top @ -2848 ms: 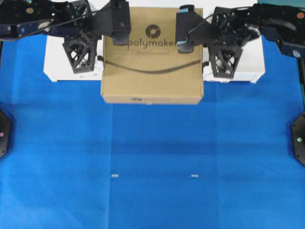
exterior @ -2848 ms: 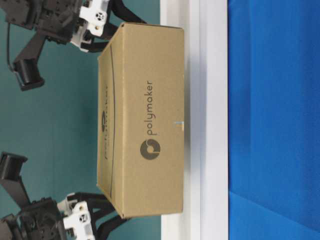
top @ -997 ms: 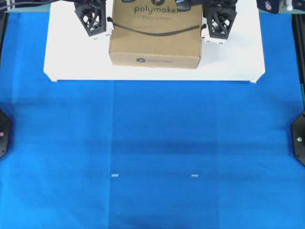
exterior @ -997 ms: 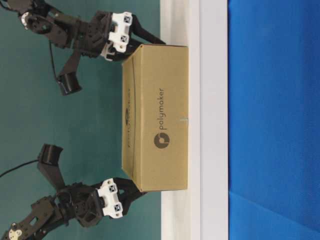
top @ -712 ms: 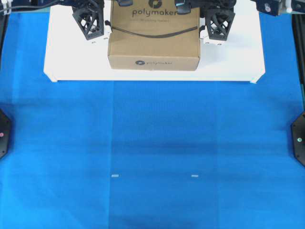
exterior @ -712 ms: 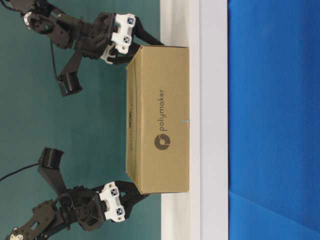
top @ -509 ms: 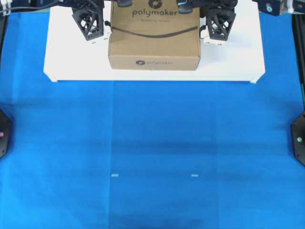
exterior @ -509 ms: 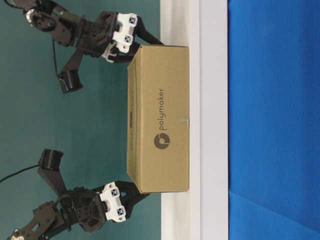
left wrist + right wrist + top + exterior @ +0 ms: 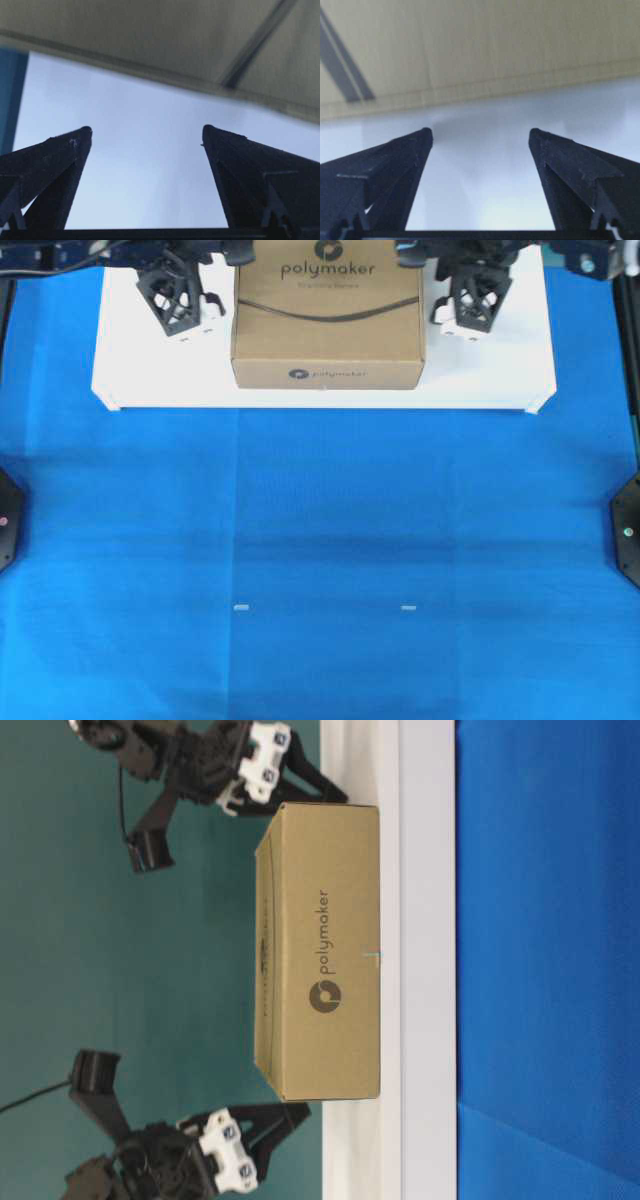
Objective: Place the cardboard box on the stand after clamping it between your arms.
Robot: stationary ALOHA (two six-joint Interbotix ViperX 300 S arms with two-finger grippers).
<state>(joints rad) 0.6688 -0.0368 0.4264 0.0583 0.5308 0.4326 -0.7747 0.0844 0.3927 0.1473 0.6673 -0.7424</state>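
Both grippers, left gripper point(image 9: 178, 302) and right gripper point(image 9: 478, 300), have drawn sideways off the cardboard box point(image 9: 328, 330), fingers spread wide and holding nothing. Box sits alone mid-stand point(image 9: 500, 380) by its front edge, so placing looks done

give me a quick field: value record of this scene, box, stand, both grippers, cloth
box: cardboard box with polymaker logo, resting flat on the stand
stand: white platform, wider than the box, on the blue cloth
left gripper: open, beside the box's left side, gap visible, not touching
right gripper: open, beside the box's right side, gap visible, not touching
box held: no
task state: box placed on the stand, arms clear of it
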